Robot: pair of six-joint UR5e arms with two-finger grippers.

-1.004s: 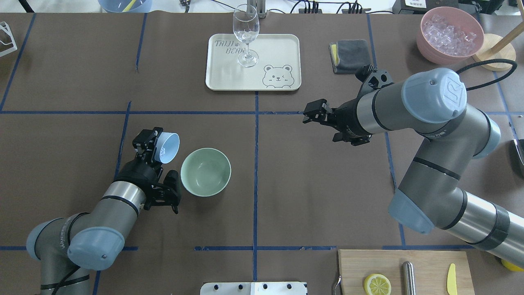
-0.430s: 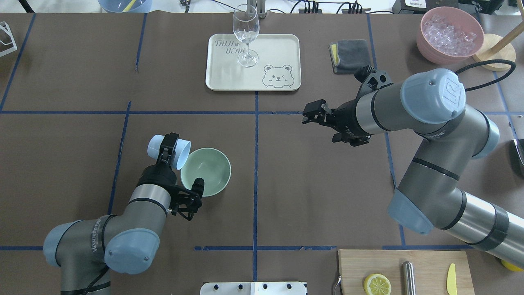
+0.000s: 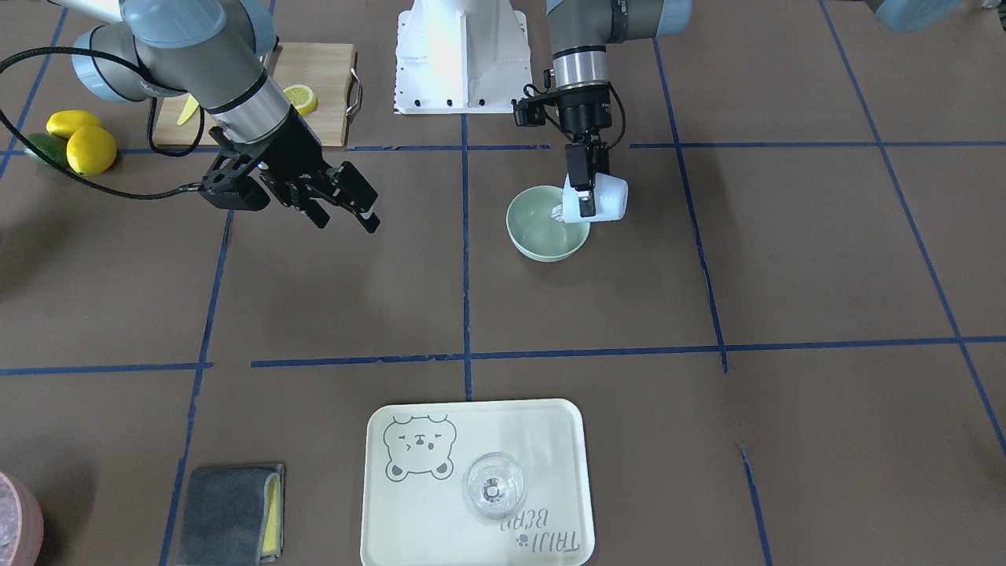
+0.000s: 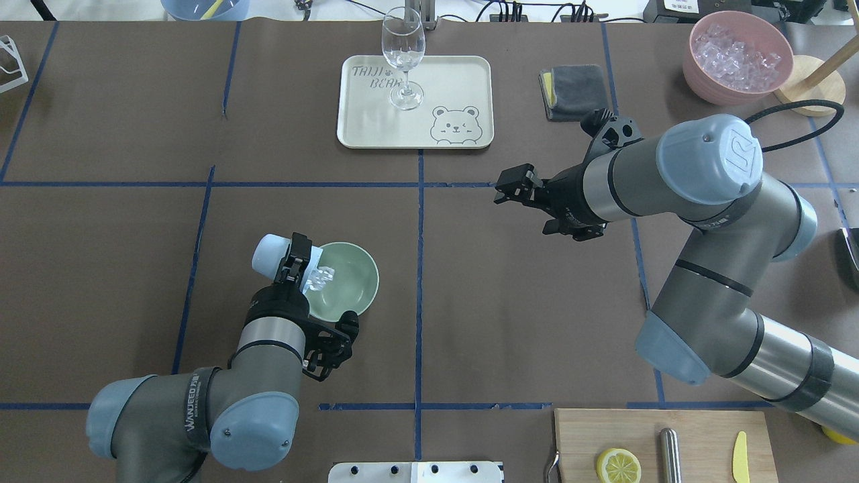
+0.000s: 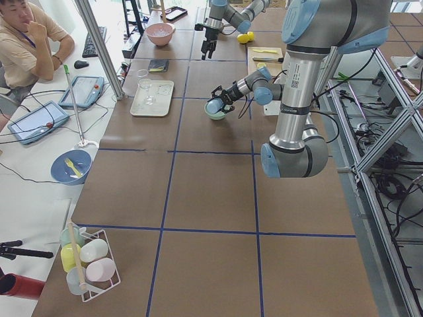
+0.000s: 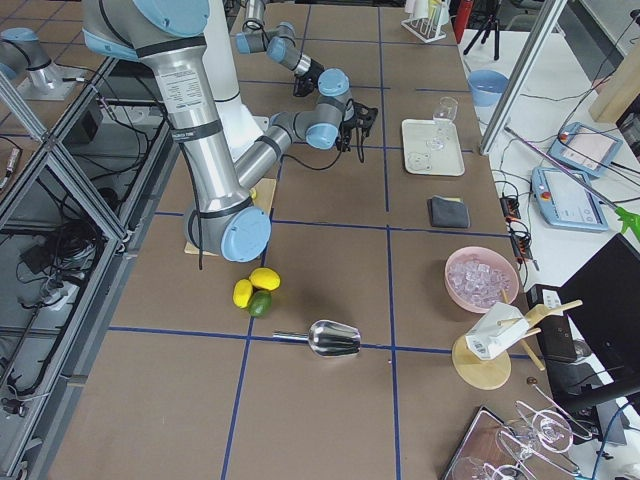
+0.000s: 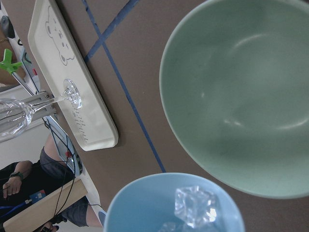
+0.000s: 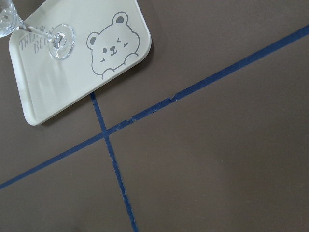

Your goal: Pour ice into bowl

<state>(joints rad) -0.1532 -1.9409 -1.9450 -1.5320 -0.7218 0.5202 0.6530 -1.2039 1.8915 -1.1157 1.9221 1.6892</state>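
My left gripper (image 4: pixel 294 255) is shut on a light blue cup (image 4: pixel 270 253) and holds it tipped on its side over the near-left rim of the pale mint-green bowl (image 4: pixel 357 295). Clear ice cubes (image 4: pixel 321 276) sit at the cup's mouth, over the bowl. In the front view the cup (image 3: pixel 611 198), ice (image 3: pixel 559 212) and bowl (image 3: pixel 534 236) show the same. The left wrist view shows an ice cube (image 7: pixel 195 205) in the cup (image 7: pixel 140 203) and the bowl's bare inside (image 7: pixel 231 72). My right gripper (image 4: pixel 510 186) is open and empty, hovering mid-table.
A cream bear tray (image 4: pixel 456 74) with a wine glass (image 4: pixel 402 54) stands at the back centre. A grey cloth (image 4: pixel 574 90) and a pink container of ice (image 4: pixel 738 57) are back right. A cutting board (image 4: pixel 664 443) with a lemon half lies front right.
My left arm has swung right and tipped the blue cup over the bowl's rim; ice now shows at its mouth. The right arm has barely moved.
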